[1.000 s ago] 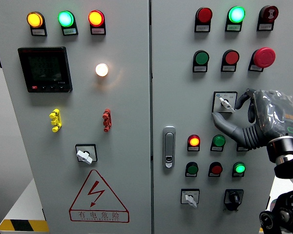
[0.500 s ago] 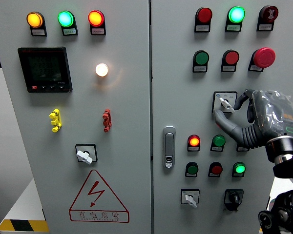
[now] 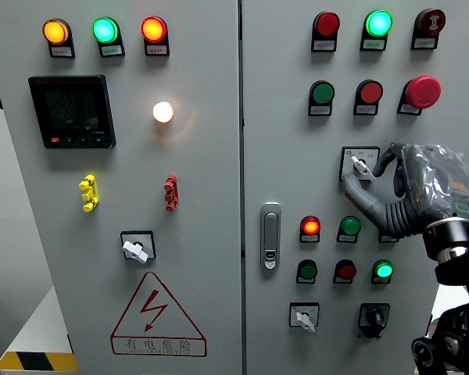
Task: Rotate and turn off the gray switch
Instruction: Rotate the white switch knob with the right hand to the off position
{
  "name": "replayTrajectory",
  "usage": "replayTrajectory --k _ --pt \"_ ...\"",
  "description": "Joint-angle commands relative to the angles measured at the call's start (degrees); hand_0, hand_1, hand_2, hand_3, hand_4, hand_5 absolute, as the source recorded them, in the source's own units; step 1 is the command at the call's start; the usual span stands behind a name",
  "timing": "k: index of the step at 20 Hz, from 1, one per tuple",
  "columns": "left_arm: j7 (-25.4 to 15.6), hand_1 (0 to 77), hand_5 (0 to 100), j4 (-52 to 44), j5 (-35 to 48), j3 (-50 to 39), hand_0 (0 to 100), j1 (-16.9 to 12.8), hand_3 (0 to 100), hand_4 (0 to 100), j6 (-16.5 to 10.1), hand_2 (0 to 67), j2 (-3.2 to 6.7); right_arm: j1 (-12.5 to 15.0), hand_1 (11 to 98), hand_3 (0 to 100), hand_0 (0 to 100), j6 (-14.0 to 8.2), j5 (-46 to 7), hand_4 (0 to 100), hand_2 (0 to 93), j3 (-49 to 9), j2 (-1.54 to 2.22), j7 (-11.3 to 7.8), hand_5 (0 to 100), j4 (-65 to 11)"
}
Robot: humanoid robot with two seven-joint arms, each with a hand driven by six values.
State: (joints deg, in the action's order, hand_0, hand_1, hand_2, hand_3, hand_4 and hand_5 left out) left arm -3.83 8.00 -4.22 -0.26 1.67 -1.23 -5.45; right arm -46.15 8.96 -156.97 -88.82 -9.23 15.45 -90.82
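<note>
The gray rotary switch (image 3: 360,164) sits on its square plate on the right cabinet door, its lever pointing down and to the right. My right hand (image 3: 364,173), grey-fingered with a plastic-wrapped back, comes in from the right edge. Its thumb (image 3: 355,189) lies just under the plate's lower left corner, and a curled finger (image 3: 386,157) stands at the plate's right edge. The two bracket the knob without visibly closing on it. The left hand does not show.
Two more gray switches sit on the left door (image 3: 135,249) and lower on the right door (image 3: 303,318), beside a black knob (image 3: 373,316). Lit and unlit pushbuttons surround the hand, with a red mushroom button (image 3: 422,91) above. A door handle (image 3: 271,234) lies left.
The thumb has crept up and slightly right toward the switch plate, and the hand has shifted a little. The switch lever keeps the same angle.
</note>
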Motion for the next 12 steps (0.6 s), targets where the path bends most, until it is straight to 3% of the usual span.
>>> replayTrajectory --k 1,12 --pt "0.05 0.0 12 0.0 0.0 0.0 0 0.0 18 10 0.0 13.1 0.0 -0.08 32.4 100 25 0.09 0.0 100 64.7 0.14 0.01 0.01 100 0.03" --pt "0.05 0.0 12 0.0 0.0 0.0 0 0.0 18 10 0.0 13.1 0.0 -0.7 31.9 100 28 0.27 -0.09 100 65.5 1.01 0.01 1.24 100 0.2"
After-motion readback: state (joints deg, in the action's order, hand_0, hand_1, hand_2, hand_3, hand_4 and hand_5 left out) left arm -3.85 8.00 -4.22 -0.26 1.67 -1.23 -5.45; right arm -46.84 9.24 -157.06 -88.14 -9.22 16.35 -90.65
